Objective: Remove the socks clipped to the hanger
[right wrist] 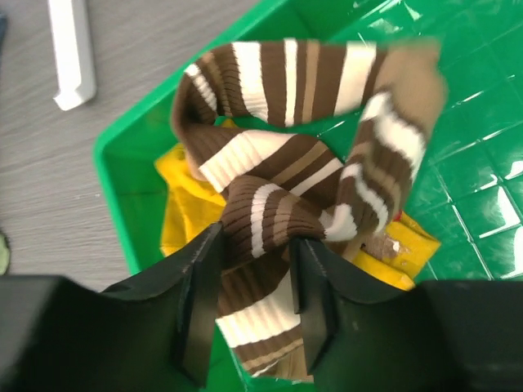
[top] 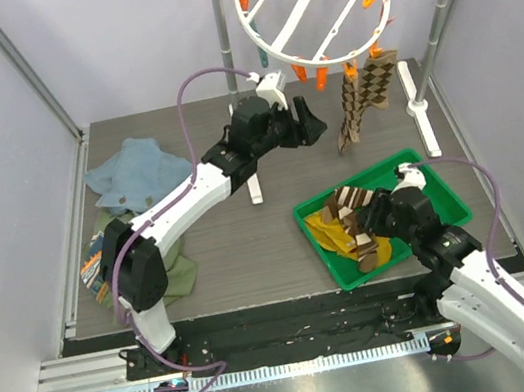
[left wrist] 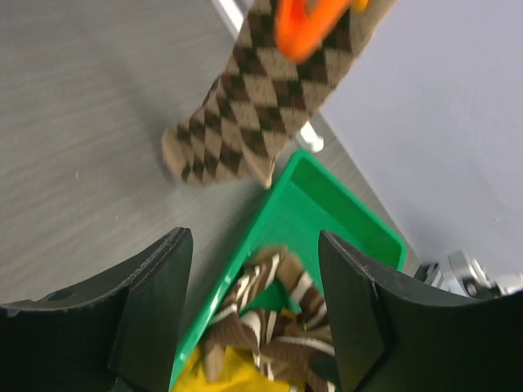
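Note:
The white round hanger [top: 314,4] hangs at the back with orange and teal clips. Two diamond-patterned socks [top: 365,91] hang clipped from its lower right rim; one shows in the left wrist view [left wrist: 253,106] under an orange clip [left wrist: 306,24]. My left gripper [top: 310,121] [left wrist: 253,294] is open and empty, just left of these socks. My right gripper [top: 376,221] [right wrist: 253,269] is partly open at a brown-and-white striped sock [right wrist: 278,188] over the green tray [top: 432,181]. Mustard-yellow socks [top: 332,231] [right wrist: 184,204] and striped socks [left wrist: 270,318] lie in the tray.
The grey rail stand's poles [top: 228,60] rise at the back, with white feet [top: 413,88] on the table. A blue cloth [top: 136,172] and an olive-green cloth [top: 179,271] lie at the left. The tray's bare floor [right wrist: 458,106] shows at the right.

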Controlling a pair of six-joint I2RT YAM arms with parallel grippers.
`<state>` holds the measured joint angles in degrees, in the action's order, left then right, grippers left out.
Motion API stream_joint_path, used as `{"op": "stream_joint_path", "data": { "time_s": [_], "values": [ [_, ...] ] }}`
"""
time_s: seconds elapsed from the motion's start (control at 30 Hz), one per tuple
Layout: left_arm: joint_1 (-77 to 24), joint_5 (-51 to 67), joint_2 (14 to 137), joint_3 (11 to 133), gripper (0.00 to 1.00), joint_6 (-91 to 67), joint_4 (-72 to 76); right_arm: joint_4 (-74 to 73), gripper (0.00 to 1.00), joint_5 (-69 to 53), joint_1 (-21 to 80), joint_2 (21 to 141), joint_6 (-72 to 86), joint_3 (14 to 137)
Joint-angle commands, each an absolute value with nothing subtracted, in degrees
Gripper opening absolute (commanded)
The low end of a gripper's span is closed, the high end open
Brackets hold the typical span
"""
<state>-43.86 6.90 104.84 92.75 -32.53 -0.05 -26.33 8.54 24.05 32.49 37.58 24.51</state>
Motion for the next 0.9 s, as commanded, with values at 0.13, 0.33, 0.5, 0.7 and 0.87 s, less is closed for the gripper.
{"op": "stream_joint_path", "data": {
  "time_s": [0.13,0.33,0.5,0.7,0.87],
  "values": [
    [-43.7,6.7,94.1,82.4,0.72,-29.5,2.2,-11.5,0.49,9.2,24.3,41.1,37.8,21.5],
    [-43.7,4.9,89.0,78.8,0.73,-25.1,-2.6,-8.7,0.49,12.3,24.3,41.9,39.1,17.1],
    [-43.9,5.2,85.3,76.8,0.77,-22.7,-5.4,-18.9,0.57,16.6,24.3,38.0,36.8,25.1],
    [-45.1,1.5,80.9,73.9,0.99,-20.8,-8.4,-23.1,0.80,21.4,24.3,36.9,32.3,37.4],
    [-46.1,1.4,79.6,77.6,1.00,-16.1,-14.9,-16.0,0.80,20.1,24.3,46.0,26.9,45.2]
  ]
}}
